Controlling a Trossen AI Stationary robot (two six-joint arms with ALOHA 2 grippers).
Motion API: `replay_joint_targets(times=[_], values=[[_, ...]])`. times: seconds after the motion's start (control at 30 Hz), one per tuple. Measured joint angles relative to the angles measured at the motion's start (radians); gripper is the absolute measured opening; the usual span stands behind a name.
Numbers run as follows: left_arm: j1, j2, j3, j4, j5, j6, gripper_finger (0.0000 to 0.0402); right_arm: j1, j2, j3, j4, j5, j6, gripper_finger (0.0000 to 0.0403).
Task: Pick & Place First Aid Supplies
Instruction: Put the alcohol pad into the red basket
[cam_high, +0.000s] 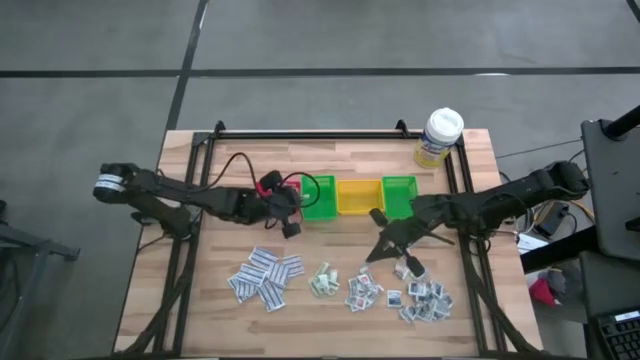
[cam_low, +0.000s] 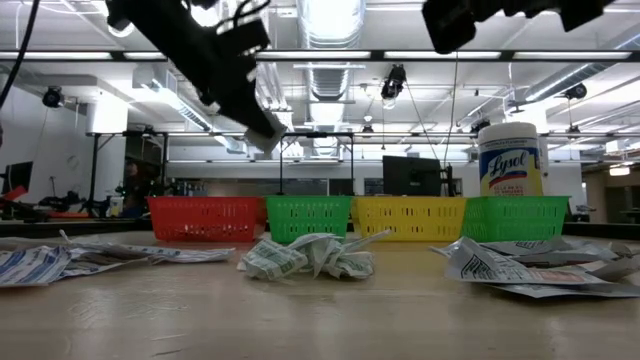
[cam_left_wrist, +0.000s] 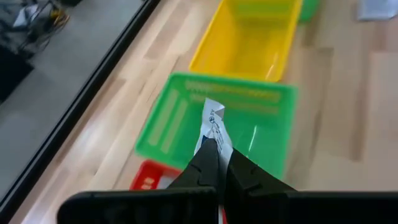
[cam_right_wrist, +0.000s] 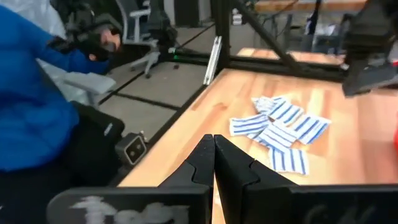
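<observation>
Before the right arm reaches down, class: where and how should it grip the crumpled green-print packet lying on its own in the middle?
Probably from straight above, pinching the raised crumpled ridge of the green-print packet. In the low view it bunches up off the table, giving the fingers an edge, and it lies apart from the blue-striped packets, so there is room on both sides.

table (cam_high: 330, 320): wood, matt | bins (cam_high: 358, 197): glossy plastic | packets (cam_high: 266, 277): paper

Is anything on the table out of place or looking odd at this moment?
Nothing is spilled or damaged. One pile differs: the green-printed packets are crumpled, while the blue-striped ones lie flat. The left end effector holds a packet above the green bin.
</observation>
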Motion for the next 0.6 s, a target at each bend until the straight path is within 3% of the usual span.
replay_joint_targets(times=[0.37, 0.6], values=[[0.144, 0.0, -0.058, -0.063, 0.056, -0.005, 0.0, 0.002, -0.254, -0.143, 0.008, 0.061, 0.004, 0.0008], [0.175, 0.0, -0.093, -0.115, 0.073, -0.008, 0.0, 0.005, -0.377, -0.212, 0.034, 0.093, 0.01, 0.0009]])
